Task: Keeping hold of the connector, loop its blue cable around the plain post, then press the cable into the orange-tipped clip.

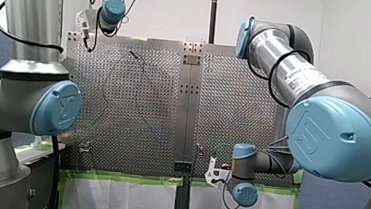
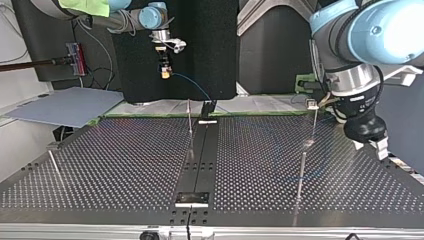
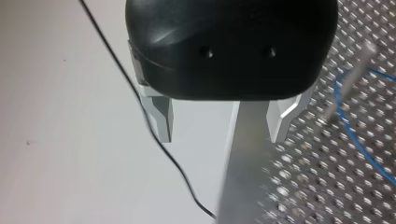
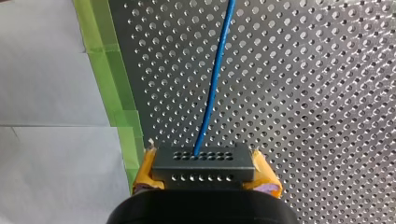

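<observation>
Silver arms (image 1: 273, 48) carry pale-blue joint caps (image 1: 336, 139) and black cables (image 1: 270, 77).

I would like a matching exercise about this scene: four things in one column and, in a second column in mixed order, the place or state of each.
Column one:
1. connector
2. blue cable
3. left gripper
4. green tape

Column two:
a. open, holding nothing
b. lies along the edge of the perforated table
c. clamped in the right gripper
d. leads out of the connector and over the table

Pairs: 1-c, 2-d, 3-a, 4-b.
</observation>
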`<state>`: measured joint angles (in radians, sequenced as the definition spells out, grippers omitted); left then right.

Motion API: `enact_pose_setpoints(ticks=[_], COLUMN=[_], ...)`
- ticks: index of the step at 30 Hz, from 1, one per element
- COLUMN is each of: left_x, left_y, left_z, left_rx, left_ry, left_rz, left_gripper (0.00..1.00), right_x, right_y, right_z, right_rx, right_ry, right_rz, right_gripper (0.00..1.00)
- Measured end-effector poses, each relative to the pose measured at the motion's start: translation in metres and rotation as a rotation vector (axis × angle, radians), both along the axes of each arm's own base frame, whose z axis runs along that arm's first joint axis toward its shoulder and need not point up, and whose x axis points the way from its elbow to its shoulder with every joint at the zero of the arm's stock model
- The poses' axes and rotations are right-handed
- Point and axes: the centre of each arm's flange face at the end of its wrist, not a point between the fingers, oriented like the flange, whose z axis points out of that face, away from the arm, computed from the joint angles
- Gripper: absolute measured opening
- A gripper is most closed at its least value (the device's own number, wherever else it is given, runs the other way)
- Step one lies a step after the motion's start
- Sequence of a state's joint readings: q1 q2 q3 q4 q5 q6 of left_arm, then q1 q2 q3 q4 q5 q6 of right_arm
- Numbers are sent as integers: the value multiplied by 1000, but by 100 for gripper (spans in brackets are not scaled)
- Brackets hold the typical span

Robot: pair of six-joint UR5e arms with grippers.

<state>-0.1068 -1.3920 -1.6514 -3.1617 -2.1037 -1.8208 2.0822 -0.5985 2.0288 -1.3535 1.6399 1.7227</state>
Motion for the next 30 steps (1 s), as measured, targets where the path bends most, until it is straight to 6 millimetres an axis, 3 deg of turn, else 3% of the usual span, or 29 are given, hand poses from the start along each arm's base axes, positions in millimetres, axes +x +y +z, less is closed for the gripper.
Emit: enact_pose_setpoints(ticks=[9,11,17,30], left_x=[-50,-58,-62,-47], left_y=[-28,-35,-53,-56], left_z=[62,66,41,-7], left_rx=[70,90,169,312], left_ry=[-45,-36,88,350], left_rz=[-103,-138,-198,-185], left_gripper=[100,100,100,100], right_x=[0,1,1,0], right_y=[0,0,0,0], right_z=[0,0,0,0], right_rx=[0,-1,-1,2], right_ry=[1,0,-1,-6], right_rz=[1,1,1,0], right_gripper=[0,0,0,0])
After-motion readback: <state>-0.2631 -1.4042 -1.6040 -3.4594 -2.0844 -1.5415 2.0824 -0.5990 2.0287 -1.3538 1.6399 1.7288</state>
